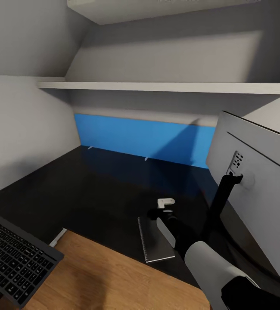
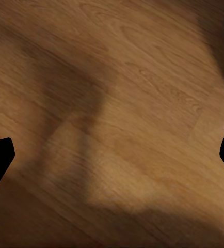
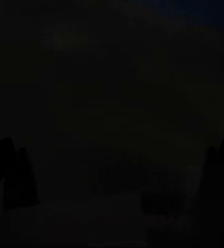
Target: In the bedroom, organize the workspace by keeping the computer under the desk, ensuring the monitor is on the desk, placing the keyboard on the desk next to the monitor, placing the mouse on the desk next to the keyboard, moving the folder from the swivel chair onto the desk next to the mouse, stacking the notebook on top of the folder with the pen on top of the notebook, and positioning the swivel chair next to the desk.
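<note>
Your notebook (image 1: 155,241) lies flat on the black desk (image 1: 92,193), near its front edge, just beside the monitor (image 1: 260,172) foot, with no folder under it. Your right pincer (image 1: 166,202) hangs just above its far end; I cannot tell its opening, the wrist picture being dark. Your left pincer (image 2: 112,155) is spread wide over wood floor (image 2: 117,77). The keyboard (image 1: 15,258) overhangs the desk's corner.

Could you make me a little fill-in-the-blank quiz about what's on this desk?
The monitor turns its silver-grey ___ toward the head camera.
The grey notebook lies on the ___ desk.
The panel behind the desk is ___.
The left tool hangs over a floor of ___.
Missing: back, black, blue, wood.
</note>
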Controlling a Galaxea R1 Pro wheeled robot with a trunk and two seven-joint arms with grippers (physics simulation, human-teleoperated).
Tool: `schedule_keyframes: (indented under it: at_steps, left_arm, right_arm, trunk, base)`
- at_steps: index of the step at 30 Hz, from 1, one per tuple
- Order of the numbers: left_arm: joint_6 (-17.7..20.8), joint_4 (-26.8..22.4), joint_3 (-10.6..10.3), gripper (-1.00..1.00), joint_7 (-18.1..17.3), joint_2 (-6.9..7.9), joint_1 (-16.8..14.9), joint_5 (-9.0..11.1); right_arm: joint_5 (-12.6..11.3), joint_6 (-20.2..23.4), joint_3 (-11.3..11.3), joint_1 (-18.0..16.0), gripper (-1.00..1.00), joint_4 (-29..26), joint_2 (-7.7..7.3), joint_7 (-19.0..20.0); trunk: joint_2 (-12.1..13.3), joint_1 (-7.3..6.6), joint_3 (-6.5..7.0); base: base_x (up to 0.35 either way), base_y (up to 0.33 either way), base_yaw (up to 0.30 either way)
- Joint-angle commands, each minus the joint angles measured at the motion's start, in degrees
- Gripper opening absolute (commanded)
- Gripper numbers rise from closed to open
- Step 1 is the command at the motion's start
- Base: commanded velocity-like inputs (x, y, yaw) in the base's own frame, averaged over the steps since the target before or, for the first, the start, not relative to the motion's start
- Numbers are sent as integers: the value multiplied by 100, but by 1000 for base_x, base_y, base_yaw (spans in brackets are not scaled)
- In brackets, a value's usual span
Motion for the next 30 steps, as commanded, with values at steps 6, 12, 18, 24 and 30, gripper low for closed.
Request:
schedule_keyframes:
  at_steps: [6,12,18,24,30]
  left_arm:
    - [-23,1,-48,100,43,2,-5,19]
    - [-23,1,-48,100,43,2,-5,19]
    - [-23,0,-48,100,43,2,-5,19]
    - [-23,1,-48,100,43,3,-5,19]
    - [-23,1,-48,100,44,1,-5,19]
  right_arm:
    - [-108,39,37,-1,100,350,-5,-41]
    - [-114,33,37,-1,100,371,-5,-42]
    - [-116,32,37,-1,100,376,-6,-42]
    - [-117,31,37,-1,100,383,-11,-42]
    - [-117,31,37,-1,100,386,-10,-41]
  trunk:
    - [-3,0,-6]
    - [-3,0,-6]
    - [-3,0,-6]
    - [-3,0,-6]
    - [-3,0,-6]
  base:
    - [-18,0,0]
    - [-5,0,0]
    - [-1,0,0]
    - [-28,0,0]
    - [-191,0,0]
